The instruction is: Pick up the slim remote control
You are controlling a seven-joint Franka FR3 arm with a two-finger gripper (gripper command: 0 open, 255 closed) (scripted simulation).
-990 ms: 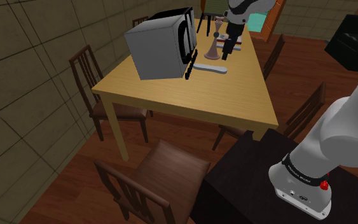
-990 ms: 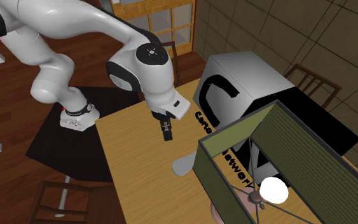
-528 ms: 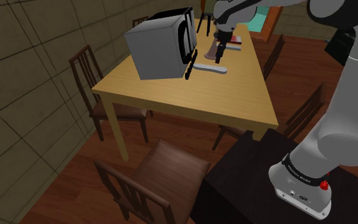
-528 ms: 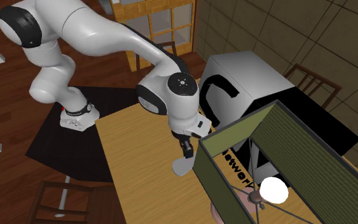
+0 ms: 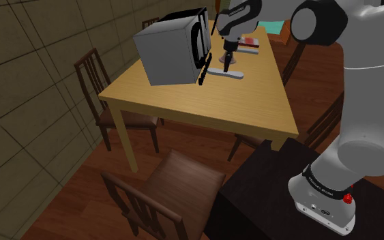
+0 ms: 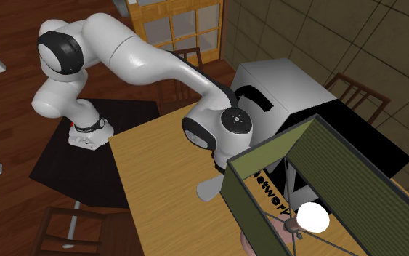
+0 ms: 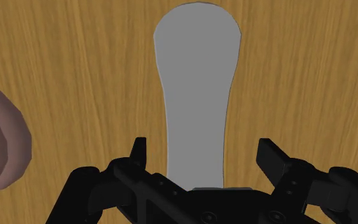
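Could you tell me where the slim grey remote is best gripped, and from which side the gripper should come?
I would grip the flat, slim grey remote across its narrow stem, coming straight down from above: it lies flat on the wooden table, and the stem is slimmer than the rounded wide end. The open black gripper straddles that stem.

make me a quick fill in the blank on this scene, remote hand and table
The slim remote is plain ___ in colour.
The hand is ___, its fingers either side of the remote without touching it.
The remote lies flat on the table, whose top shows ___ grain.
In the shoulder view, a large box stands to the remote's ___.
Missing words: grey; open; wood; left.
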